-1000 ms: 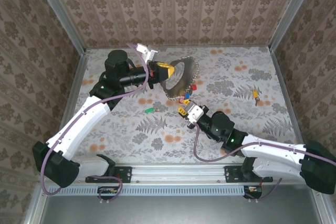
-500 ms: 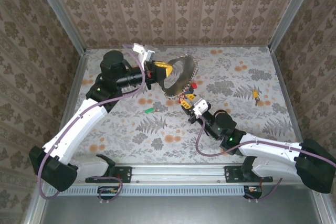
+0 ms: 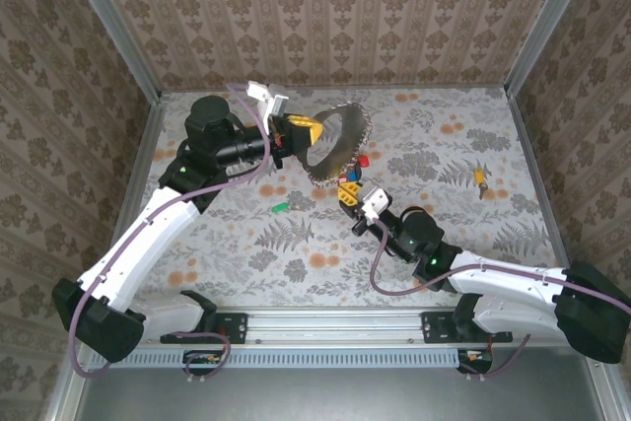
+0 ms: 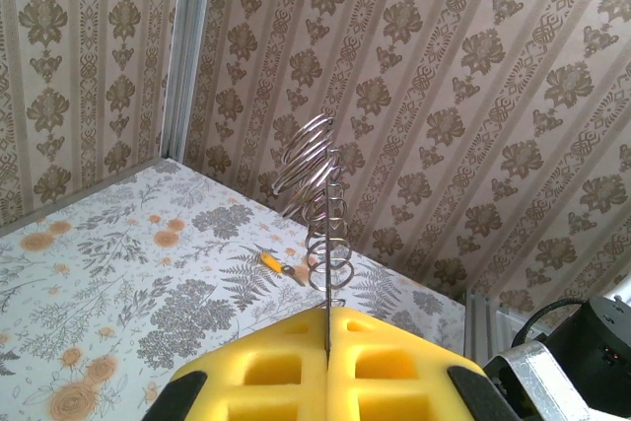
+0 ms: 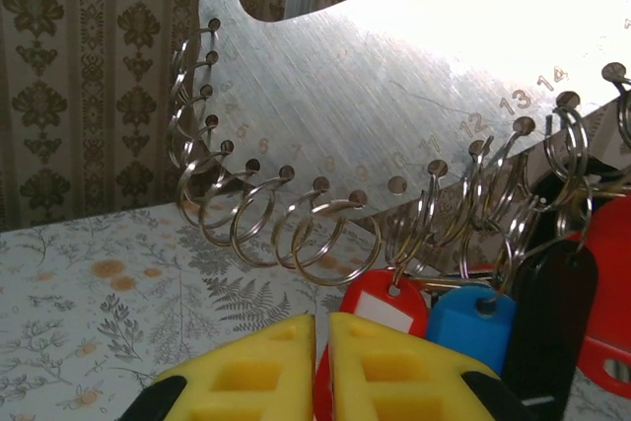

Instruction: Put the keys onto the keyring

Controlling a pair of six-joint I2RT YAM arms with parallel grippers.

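Observation:
The keyring is a flat metal plate [image 3: 333, 148] with numbered holes, a row of split rings [image 5: 296, 224] hanging along its edge. My left gripper [image 3: 300, 131] is shut on the plate's thin edge [image 4: 326, 283] and holds it upright above the table. Red [image 5: 389, 303], blue [image 5: 473, 327] and black [image 5: 552, 313] key tags hang from rings. My right gripper [image 5: 322, 327] sits just under the plate [image 5: 394, 76]. Its pads stand a narrow slit apart, with the red tag's edge in the slit. A green key [image 3: 280, 207] lies on the table.
A yellow-headed key [image 3: 480, 179] lies at the right of the floral table, also seen past the plate's rings as a yellow key [image 4: 276, 264]. Patterned walls and metal posts [image 3: 532, 36] close in the table on three sides.
My right gripper has moved up and back to the plate's lower edge and its jaws have narrowed. The left arm has drawn the plate slightly left.

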